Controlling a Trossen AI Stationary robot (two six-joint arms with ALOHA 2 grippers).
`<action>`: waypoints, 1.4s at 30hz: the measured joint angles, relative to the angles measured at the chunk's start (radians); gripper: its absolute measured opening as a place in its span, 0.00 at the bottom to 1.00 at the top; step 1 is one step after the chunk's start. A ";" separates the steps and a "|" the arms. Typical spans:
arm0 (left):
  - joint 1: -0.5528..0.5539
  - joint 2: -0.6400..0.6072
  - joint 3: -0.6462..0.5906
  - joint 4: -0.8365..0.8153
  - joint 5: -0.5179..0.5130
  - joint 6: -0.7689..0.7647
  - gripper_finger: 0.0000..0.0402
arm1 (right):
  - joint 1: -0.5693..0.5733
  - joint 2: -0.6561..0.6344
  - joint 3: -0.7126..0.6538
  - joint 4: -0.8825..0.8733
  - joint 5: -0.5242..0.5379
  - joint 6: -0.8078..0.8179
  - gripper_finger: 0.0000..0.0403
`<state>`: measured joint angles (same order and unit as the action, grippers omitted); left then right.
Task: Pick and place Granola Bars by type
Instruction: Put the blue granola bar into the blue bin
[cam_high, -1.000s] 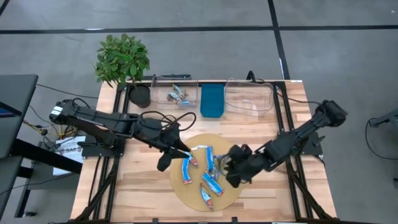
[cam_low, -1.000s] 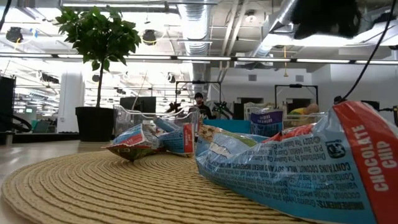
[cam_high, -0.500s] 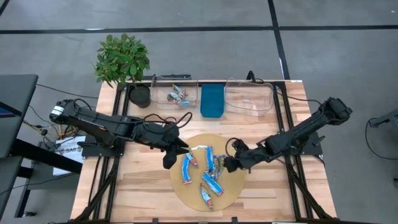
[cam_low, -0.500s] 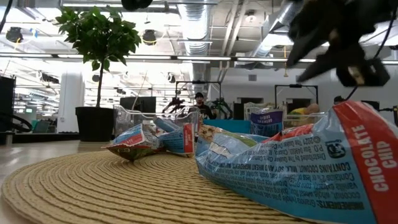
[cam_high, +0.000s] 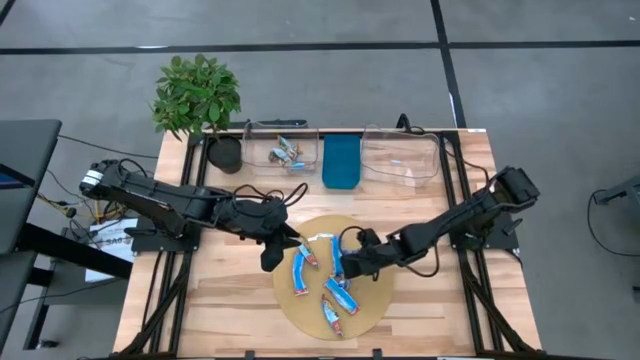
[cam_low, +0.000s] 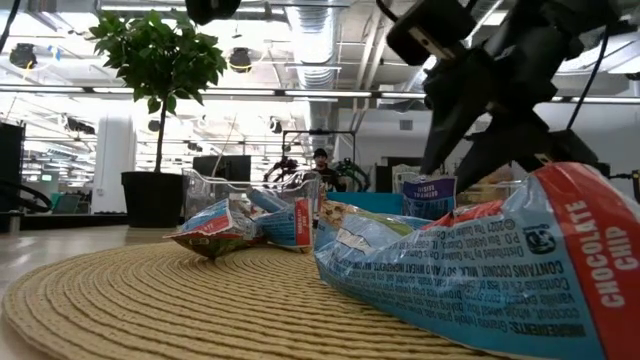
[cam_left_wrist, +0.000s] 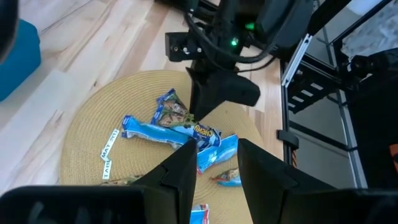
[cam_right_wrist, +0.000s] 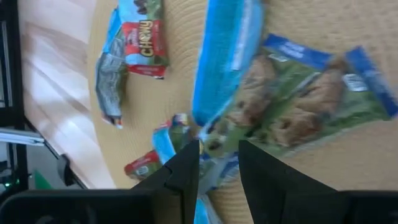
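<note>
High view: your bars (cam_high: 335, 275) sit in a loose pile on the round mat (cam_high: 375, 300) at the table's near-middle, mostly blue wrappers, a few more in the clear left bin (cam_high: 283, 152) at the back, next to a blue bin (cam_high: 341, 162) and a second clear bin (cam_high: 400, 160). The right gripper (cam_high: 352, 262) is over the pile's right side, right at the bars; you can't tell from here how its fingers stand. The left gripper (cam_high: 283, 243) hangs at the mat's left edge, just beside the pile, nothing in it. A plant (cam_high: 196, 95) stands at the back-left corner. Low view: a big blue "chocolate chip" bar (cam_low: 480, 270) fills the near right, smaller bars (cam_low: 245, 225) lie farther back on the mat (cam_low: 150, 300), and a dark arm (cam_low: 490, 80) comes down over them. Left wrist view: the left fingers (cam_left_wrist: 180, 177) are apart, empty, pointing at the pile (cam_left_wrist: 180, 127); the right gripper (cam_left_wrist: 217, 93) stands at the pile's far side. Right wrist view: the right fingers (cam_right_wrist: 186, 168) are apart, holding nothing, close over a greenish bar (cam_right_wrist: 298, 106) and a blue one (cam_right_wrist: 221, 56); a red-marked bar (cam_right_wrist: 134, 50) lies a little apart.
</note>
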<state>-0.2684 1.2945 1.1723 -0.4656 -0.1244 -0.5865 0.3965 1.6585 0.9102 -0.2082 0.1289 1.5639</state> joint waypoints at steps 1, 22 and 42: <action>0.000 0.000 0.000 -0.001 0.003 0.000 0.27 | 0.000 0.010 0.008 0.001 -0.002 0.000 0.26; 0.000 0.000 0.000 0.004 0.014 0.047 0.27 | -0.064 0.103 0.060 -0.021 -0.071 0.078 0.26; 0.000 0.000 0.000 0.008 0.013 0.055 0.27 | -0.104 0.104 0.059 0.000 -0.078 0.005 0.50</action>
<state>-0.2684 1.2945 1.1725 -0.4580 -0.1116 -0.5312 0.2920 1.7622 0.9695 -0.2081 0.0509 1.5690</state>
